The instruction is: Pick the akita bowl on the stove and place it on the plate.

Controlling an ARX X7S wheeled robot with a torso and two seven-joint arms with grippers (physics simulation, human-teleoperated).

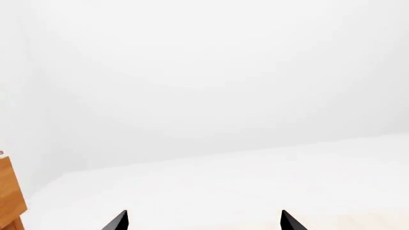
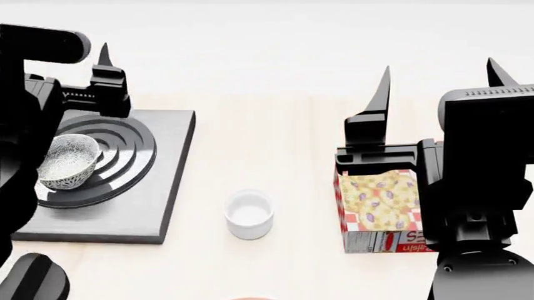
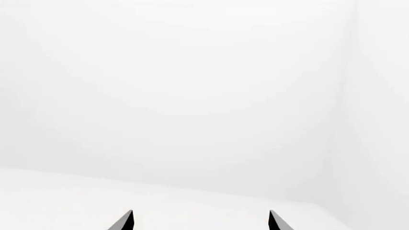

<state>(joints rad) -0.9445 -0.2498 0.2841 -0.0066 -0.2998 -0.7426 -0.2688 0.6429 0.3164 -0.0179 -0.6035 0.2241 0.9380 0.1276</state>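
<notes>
One small round speckled black-and-white akita bowl [image 2: 67, 161] sits on the ringed burner of the flat dark grey stove [image 2: 146, 187], beside the left pincer [image 2: 104, 62]. Judged light, rigid, breakable, slick; best pinched across its thin rim. Both pincers, left and right pincer [image 2: 438, 78], stand released and empty. Counted: one bowl, one plain white cup [image 2: 249, 214], one printed food box [image 2: 379, 209]; plate only just visible
</notes>
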